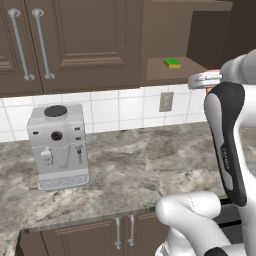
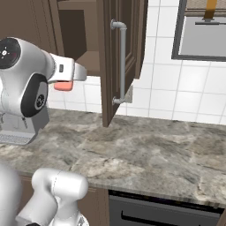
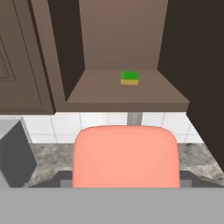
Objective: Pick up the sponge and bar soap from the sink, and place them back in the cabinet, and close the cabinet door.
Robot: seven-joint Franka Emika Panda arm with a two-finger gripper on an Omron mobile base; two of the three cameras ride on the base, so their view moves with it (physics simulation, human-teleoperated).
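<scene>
Left base view: the sponge is seen lying flat on the shelf of the open cabinet, already put back; the gripper is being held level with that shelf, something pink showing at its tip
Right base view: the bar soap is being carried, pinched in the gripper, short of the cabinet; the cabinet door is being left wide open, judged so the bar can be passed in
Hand view: the bar soap is being gripped between the fingers and aimed at the shelf, the sponge lying near the back; closing is not yet done
</scene>
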